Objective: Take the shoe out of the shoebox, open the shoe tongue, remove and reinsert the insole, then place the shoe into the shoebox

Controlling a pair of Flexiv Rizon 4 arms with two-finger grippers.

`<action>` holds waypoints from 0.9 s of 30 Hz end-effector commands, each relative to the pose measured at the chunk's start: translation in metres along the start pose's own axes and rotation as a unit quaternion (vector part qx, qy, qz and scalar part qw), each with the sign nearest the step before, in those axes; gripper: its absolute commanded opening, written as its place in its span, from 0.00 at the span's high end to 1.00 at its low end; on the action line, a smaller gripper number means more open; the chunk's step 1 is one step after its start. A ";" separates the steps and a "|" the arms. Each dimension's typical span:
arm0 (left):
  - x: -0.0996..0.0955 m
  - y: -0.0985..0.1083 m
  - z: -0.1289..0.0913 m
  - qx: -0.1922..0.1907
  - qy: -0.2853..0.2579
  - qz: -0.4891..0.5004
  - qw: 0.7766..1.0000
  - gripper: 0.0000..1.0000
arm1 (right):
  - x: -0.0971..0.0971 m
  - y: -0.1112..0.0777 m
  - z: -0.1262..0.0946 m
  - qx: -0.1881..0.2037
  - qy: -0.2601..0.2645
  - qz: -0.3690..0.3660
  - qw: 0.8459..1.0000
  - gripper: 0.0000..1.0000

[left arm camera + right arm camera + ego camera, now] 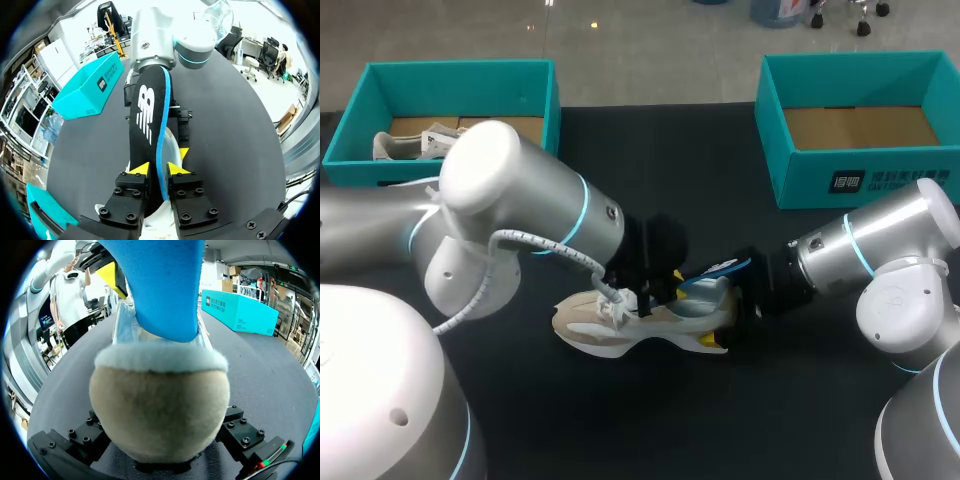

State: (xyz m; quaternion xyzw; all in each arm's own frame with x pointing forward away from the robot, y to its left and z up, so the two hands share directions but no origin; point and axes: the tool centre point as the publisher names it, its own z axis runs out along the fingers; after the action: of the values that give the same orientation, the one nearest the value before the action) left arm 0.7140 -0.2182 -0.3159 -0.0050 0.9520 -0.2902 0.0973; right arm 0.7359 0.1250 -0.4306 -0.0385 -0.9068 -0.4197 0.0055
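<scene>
shoe (160, 410) upright on table (770, 420) | left end effector (157, 169) grips insole (147, 115)

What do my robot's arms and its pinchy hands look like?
The left arm and right arm are rounded silver-grey tubes, each with a glowing light-blue ring at a joint. A white braided cable loops along the left one. The left gripper is black bolted blocks with bright yellow tips.

bright, even light from overhead. broad soft highlights lie on the left arm (520, 190); the black table (810, 410) is matte, with faint shadow beneath the shoe (620, 325). the insole (145, 115) is flatly, evenly lit; the shoe's heel darkens toward its underside.
</scene>
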 end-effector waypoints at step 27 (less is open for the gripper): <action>-0.008 -0.017 -0.015 0.089 0.061 0.000 0.994 1.00 | 0.001 -0.004 0.004 0.002 -0.001 0.000 1.000 1.00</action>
State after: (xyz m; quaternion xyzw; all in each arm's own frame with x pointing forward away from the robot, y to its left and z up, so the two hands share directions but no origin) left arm 0.7156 -0.2317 -0.2952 0.0118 0.9353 -0.3500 0.0512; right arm 0.7359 0.1249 -0.4306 -0.0386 -0.9068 -0.4197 0.0055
